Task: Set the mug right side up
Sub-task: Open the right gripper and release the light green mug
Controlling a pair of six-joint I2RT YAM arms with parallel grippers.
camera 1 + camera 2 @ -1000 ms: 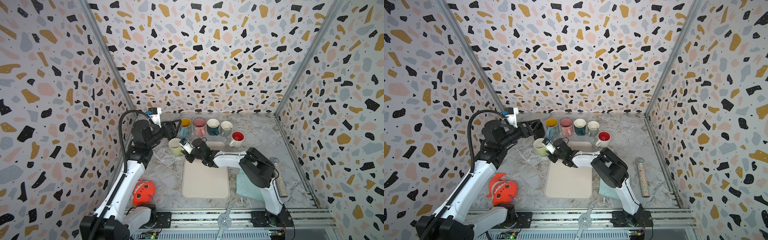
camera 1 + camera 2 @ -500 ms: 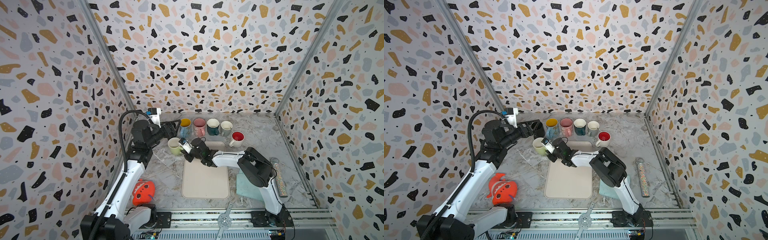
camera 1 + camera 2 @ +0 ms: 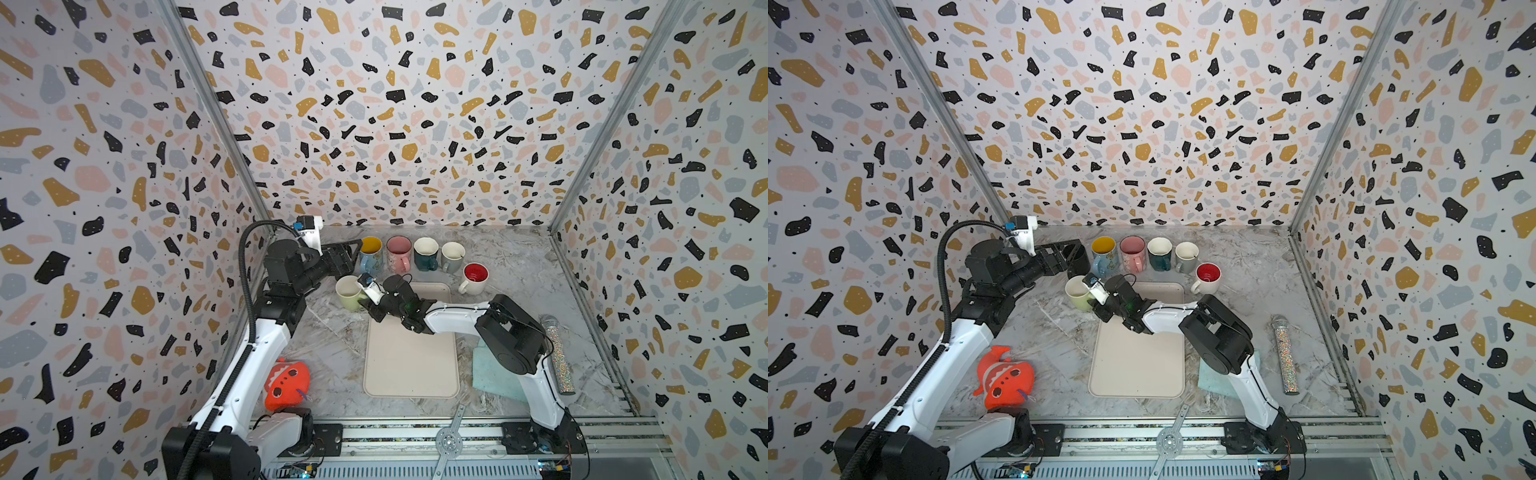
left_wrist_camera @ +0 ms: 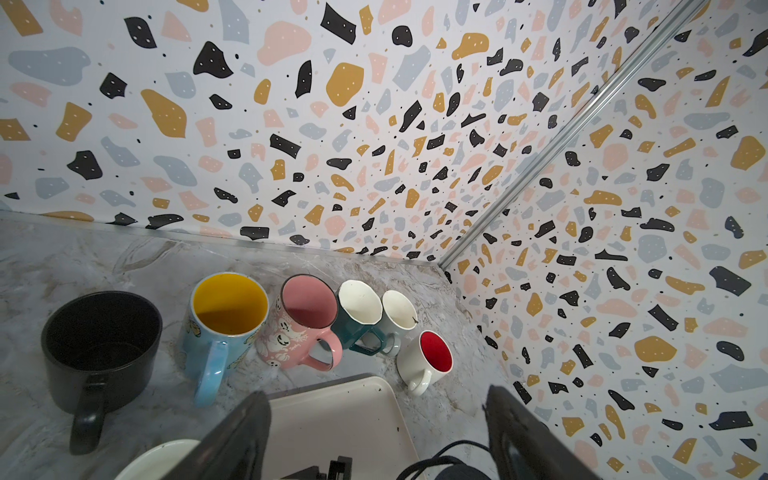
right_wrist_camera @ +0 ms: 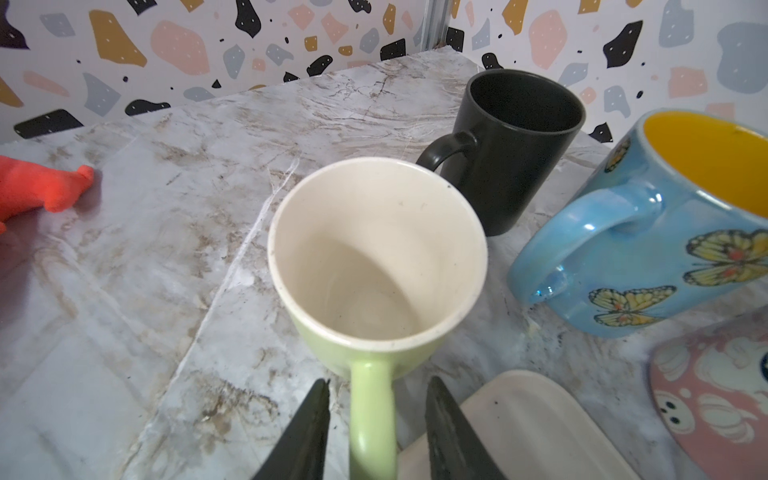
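Jaws apart astride handle (image 5: 372,415); green mug (image 5: 376,266) upright

Both top views hang high at the open front, tilted down toward the back wall (image 3: 415,124), far off, catching the whole tabletop (image 3: 332,345) in nearly the same picture. The left wrist camera peers from behind the left claw (image 4: 376,395), out toward the back corner (image 4: 444,262). The right wrist camera sits tight behind the right claw (image 5: 378,381), the green mug (image 5: 374,266) filling its view just ahead. Both wrist views share the black mug (image 4: 99,345) and blue mug (image 5: 665,249) beyond the claws.
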